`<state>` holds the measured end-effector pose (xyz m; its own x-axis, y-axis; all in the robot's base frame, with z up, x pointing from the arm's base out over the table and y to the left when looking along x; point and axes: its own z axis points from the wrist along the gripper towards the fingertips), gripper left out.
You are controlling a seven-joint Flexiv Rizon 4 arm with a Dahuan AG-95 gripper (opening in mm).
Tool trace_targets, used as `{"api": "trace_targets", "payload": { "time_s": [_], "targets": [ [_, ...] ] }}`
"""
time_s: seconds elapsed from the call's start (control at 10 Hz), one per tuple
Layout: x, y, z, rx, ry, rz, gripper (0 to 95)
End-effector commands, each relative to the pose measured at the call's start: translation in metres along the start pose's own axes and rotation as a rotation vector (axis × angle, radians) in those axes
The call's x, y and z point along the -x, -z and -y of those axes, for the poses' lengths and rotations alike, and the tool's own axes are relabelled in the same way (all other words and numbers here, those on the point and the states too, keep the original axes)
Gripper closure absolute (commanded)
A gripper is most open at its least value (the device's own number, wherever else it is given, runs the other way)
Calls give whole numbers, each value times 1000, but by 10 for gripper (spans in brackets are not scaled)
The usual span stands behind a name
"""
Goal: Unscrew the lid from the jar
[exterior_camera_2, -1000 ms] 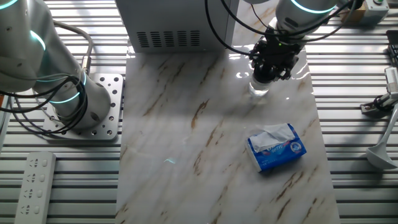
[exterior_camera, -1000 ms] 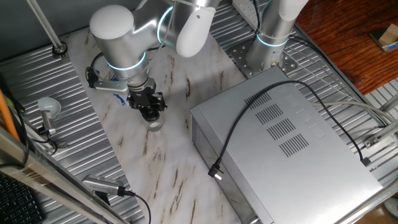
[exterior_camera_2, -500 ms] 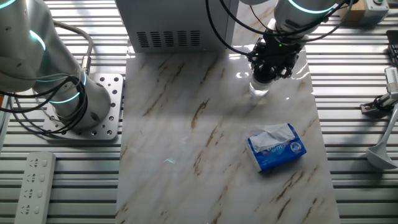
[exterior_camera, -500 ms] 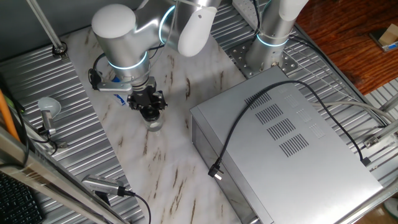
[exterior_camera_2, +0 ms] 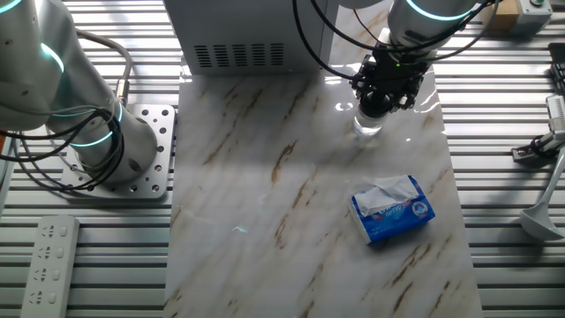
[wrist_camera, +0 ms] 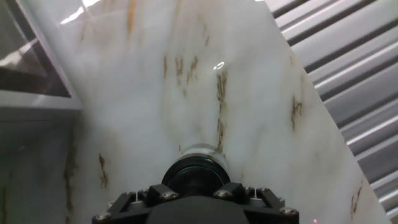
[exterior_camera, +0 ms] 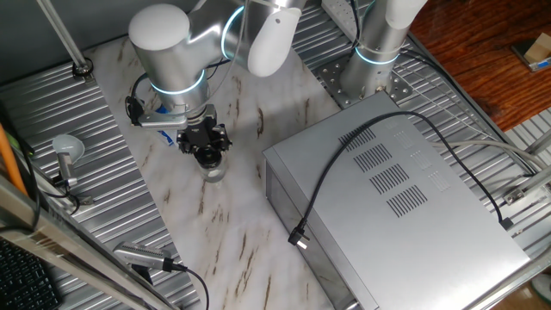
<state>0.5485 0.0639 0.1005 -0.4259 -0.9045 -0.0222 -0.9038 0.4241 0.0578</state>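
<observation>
**Tool seated on the cap, twist in hand**

The black two-finger tool point(exterior_camera: 209, 151) points straight down and is clamped on the small round black screw lid point(wrist_camera: 193, 175), its fingers closed against the cap's rim; in the hand view the cap fills the space just ahead of the fingers. Below it the small clear short-bodied jar point(exterior_camera_2: 367, 125) stands upright on the white brown-veined marble worktop point(exterior_camera_2: 291, 203), only its lower body showing under the tool.

The step looks to be the unscrewing turn itself. To do it well, the wrist should rotate about the jar's own vertical axis — any sideways offset would drag the light jar across the smooth slab. Nothing holds the jar's body, so it may simply spin with the cap; a little downward pressure would help friction hold it. Lift only once the thread lets go.

The large grey metal vented box point(exterior_camera: 405, 198) sits near, and the blue-and-white packet point(exterior_camera_2: 393, 209) lies well apart.
</observation>
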Motion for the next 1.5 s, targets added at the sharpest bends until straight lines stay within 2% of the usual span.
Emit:
{"api": "trace_targets", "payload": {
  "time_s": [0.1,1.5],
  "targets": [
    [0,-7,0,4,-1,0,380],
    [0,-7,0,4,-1,0,380]
  ]
}}
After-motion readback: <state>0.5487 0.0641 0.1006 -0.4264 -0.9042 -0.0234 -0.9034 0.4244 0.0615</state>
